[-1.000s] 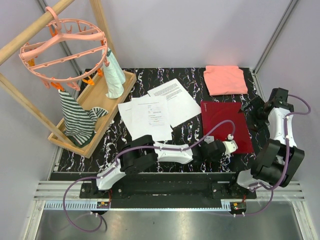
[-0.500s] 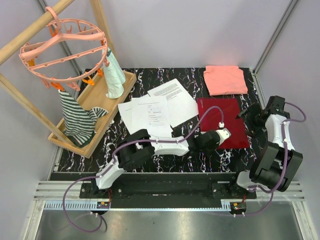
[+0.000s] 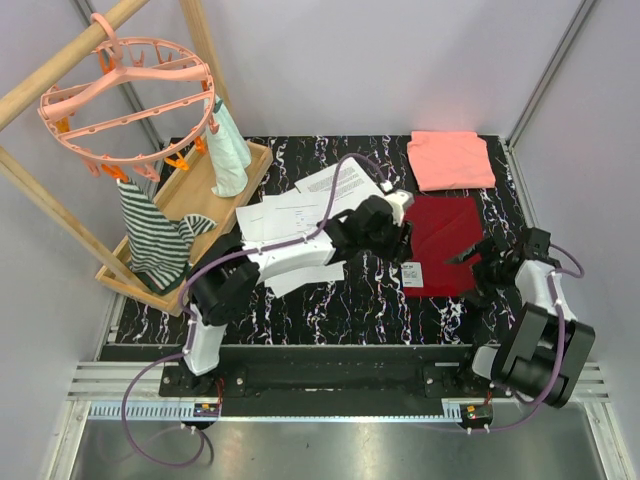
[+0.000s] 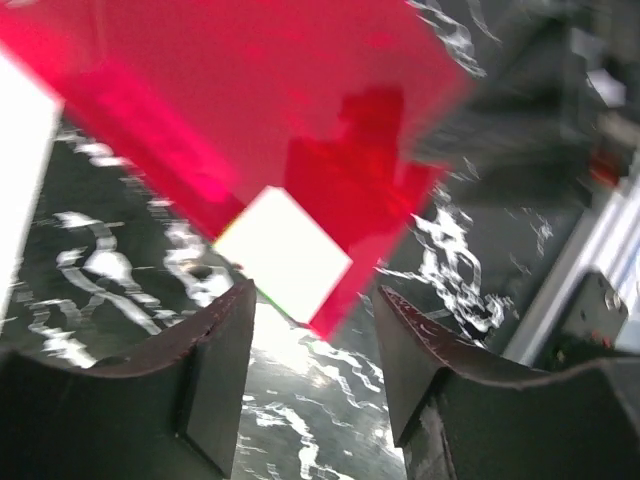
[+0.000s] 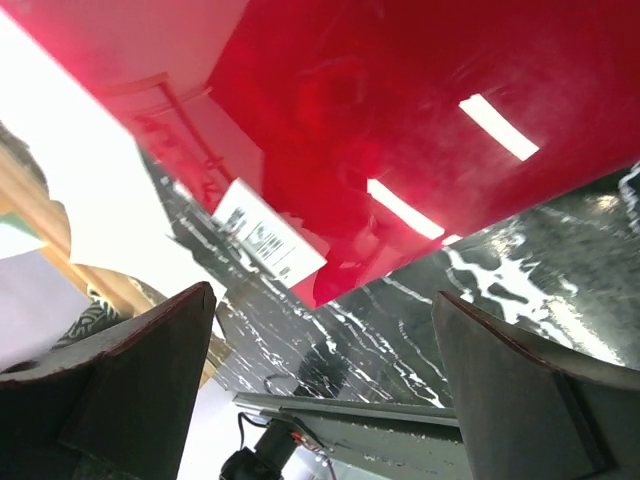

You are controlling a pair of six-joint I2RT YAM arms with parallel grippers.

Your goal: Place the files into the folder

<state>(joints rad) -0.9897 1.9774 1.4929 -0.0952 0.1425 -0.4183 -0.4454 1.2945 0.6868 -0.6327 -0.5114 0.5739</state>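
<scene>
The dark red folder (image 3: 445, 232) lies closed on the black marbled table, its white label (image 3: 412, 273) at the near left corner. The files (image 3: 300, 222), several white printed sheets, lie loose to its left, partly under my left arm. My left gripper (image 3: 398, 238) is open and empty at the folder's left edge. In the left wrist view the gripper (image 4: 315, 295) hangs just off the label corner (image 4: 285, 255). My right gripper (image 3: 466, 258) is open and empty at the folder's near right edge. The right wrist view shows this gripper (image 5: 322, 296) wide open before the folder (image 5: 420, 110).
A salmon-pink folded cloth (image 3: 450, 158) lies behind the folder. A wooden tray (image 3: 190, 195) with a frame stands at the left, holding a pink clip hanger (image 3: 130, 95), a striped cloth (image 3: 150, 235) and a pale sock (image 3: 228, 150).
My left arm swung from the folder's near edge up to its left side, over the sheets. My right gripper came nearer and leftward to the folder's near right edge. The folder shifted slightly left.
</scene>
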